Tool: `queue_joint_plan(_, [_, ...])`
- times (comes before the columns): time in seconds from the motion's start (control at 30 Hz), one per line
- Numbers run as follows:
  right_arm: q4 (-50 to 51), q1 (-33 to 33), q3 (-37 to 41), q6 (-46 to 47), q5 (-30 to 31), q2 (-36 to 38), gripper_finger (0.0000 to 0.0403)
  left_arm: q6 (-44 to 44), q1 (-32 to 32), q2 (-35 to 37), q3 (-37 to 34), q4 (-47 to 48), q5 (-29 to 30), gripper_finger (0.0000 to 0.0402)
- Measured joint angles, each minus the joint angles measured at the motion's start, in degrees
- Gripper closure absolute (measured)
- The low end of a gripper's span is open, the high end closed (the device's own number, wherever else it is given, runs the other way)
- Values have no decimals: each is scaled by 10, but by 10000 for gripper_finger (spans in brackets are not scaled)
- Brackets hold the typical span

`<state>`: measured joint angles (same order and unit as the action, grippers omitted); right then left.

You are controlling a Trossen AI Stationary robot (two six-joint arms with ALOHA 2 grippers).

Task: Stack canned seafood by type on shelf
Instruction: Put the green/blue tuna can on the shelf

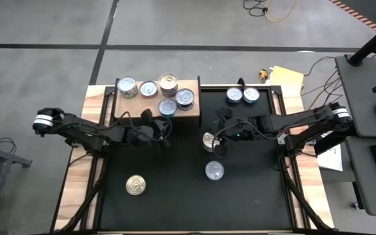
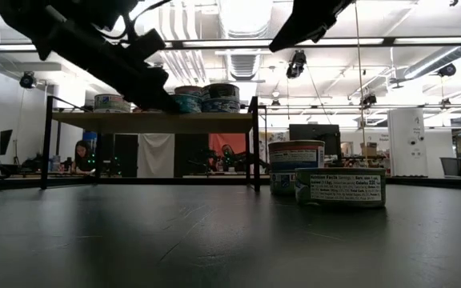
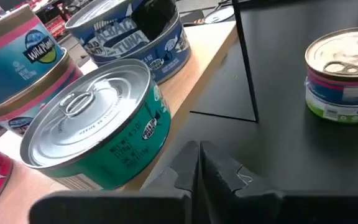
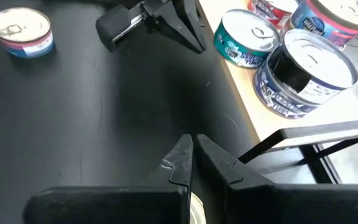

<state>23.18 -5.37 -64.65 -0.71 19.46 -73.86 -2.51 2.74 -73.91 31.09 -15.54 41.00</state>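
The wooden shelf (image 1: 124,104) stands at the table's far side with several tins on its top; a green-sided silver-top tin (image 3: 98,130) and a blue tuna tin (image 3: 135,37) sit near its front edge. My left gripper (image 1: 166,128) is shut and hovers just in front of the shelf, beside the green tin (image 1: 167,107), holding nothing. My right gripper (image 1: 218,130) is shut and hangs right of the shelf, above a gold-top tin (image 1: 210,141) on the black table. A silver-top tin (image 1: 215,171) and another gold-top tin (image 1: 136,185) lie nearer the front.
Two silver-top tins (image 1: 242,96) stand on the table's far right, beside the shelf. The shelf's black frame posts (image 2: 255,144) rise at its corners. The two grippers face each other with a narrow gap between them; the left gripper (image 4: 160,22) shows in the right wrist view.
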Motion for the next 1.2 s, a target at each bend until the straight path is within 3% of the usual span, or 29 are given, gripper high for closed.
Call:
queue_joint_plan(1.07, [-1,0,12,9,0,0,390,-35,-38,-2,0,-29,-1,401])
queue_joint_plan(1.2, [-3,0,12,8,0,0,390,-34,-36,3,0,-28,-50,401])
